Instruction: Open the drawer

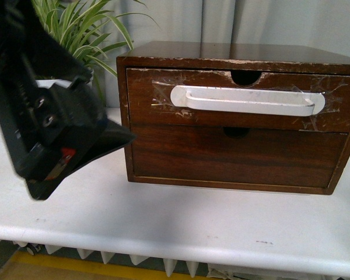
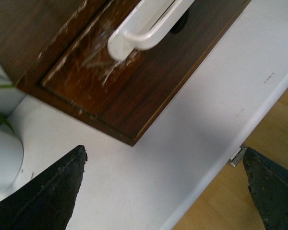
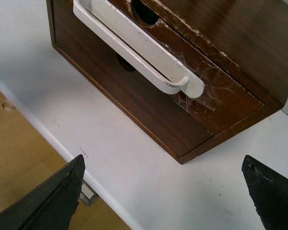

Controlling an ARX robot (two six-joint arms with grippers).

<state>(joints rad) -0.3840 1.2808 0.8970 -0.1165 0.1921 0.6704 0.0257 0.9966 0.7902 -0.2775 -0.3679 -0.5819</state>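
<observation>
Front view: the drawer (image 1: pixel 163 114) fills the upper slot of the wooden chest (image 1: pixel 233 53) on the white tabletop (image 1: pixel 163 224), its white handle (image 1: pixel 248 100) facing me. My left arm (image 1: pixel 46 116) looms dark at the left, apart from it

Left wrist view: the left claw (image 2: pixel 163 149) gapes wide and empty, the handle's end beyond it

Right wrist view: the right claw (image 3: pixel 163 158) is spread too, holding nothing, short of the drawer
</observation>
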